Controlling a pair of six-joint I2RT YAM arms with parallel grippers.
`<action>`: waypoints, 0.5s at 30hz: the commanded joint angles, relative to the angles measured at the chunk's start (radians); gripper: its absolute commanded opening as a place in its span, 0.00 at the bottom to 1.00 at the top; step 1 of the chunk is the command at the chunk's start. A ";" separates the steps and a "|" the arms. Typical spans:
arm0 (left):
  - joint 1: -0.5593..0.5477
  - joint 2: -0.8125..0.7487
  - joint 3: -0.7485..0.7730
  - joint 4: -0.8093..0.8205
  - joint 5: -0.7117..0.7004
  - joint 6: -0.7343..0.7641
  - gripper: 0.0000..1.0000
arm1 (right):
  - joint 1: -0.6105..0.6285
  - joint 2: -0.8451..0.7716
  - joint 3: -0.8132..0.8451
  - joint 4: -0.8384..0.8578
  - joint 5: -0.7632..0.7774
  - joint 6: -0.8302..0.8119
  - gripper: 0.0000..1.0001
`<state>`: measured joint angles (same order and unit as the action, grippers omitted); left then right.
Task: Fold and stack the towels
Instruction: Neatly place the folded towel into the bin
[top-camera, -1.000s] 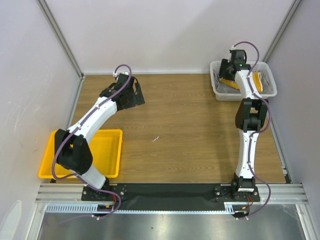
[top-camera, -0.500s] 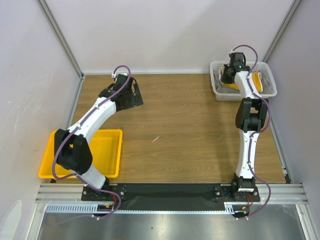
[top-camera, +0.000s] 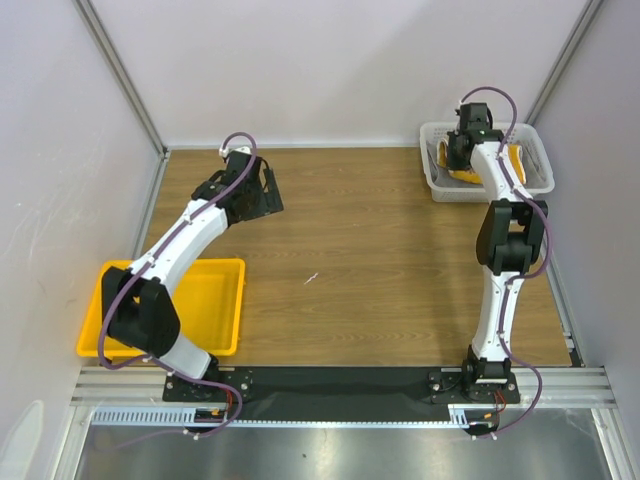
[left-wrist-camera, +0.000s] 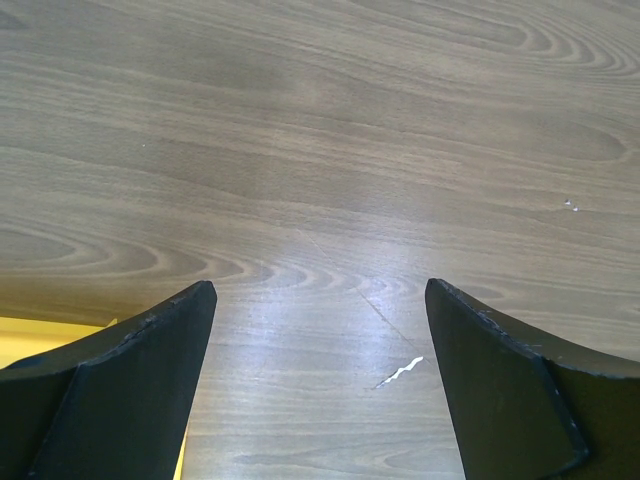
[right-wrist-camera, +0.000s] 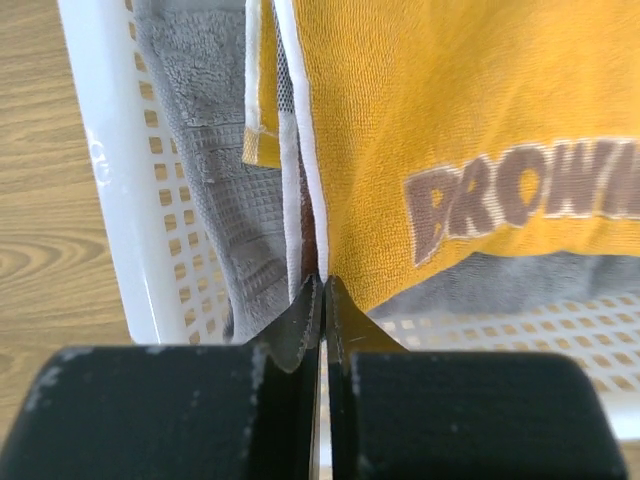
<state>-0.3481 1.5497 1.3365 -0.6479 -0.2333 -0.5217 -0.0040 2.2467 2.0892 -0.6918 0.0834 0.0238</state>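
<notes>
The towels lie in a white mesh basket (top-camera: 438, 190) at the back right. A yellow-orange towel (right-wrist-camera: 450, 110) with brown "BROWN" lettering lies on top of a grey towel (right-wrist-camera: 215, 150). My right gripper (right-wrist-camera: 323, 280) is down inside the basket (right-wrist-camera: 105, 170), shut on the white-hemmed edge of the BROWN towel. From above, that gripper (top-camera: 457, 158) covers much of the cloth, and yellow towel (top-camera: 513, 160) shows beside the arm. My left gripper (left-wrist-camera: 320, 290) hangs open over bare wood with nothing between its fingers (left-wrist-camera: 150, 380); from above it (top-camera: 268, 190) is at the back left.
A yellow plastic tray (top-camera: 215, 268) sits at the front left beside the left arm's base, and a sliver of it (left-wrist-camera: 30, 335) shows in the left wrist view. A small white mark (top-camera: 312, 278) is on the wooden table. Grey walls close in the table's sides.
My right gripper closed on the BROWN towel's edge and shifted slightly toward the front in the basket. The left arm drifted a little to the left, still open.
</notes>
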 joint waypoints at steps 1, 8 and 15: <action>0.009 -0.045 -0.011 0.033 0.002 0.012 0.92 | 0.001 -0.067 -0.008 -0.014 0.038 -0.047 0.00; 0.009 -0.048 -0.013 0.025 0.002 0.009 0.92 | 0.001 -0.010 0.023 -0.038 -0.054 -0.042 0.33; 0.018 -0.045 0.044 0.004 0.000 0.015 0.93 | -0.002 -0.073 0.136 -0.104 -0.109 0.005 0.73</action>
<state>-0.3462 1.5391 1.3235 -0.6403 -0.2325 -0.5220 -0.0048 2.2326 2.1292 -0.7666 0.0196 0.0029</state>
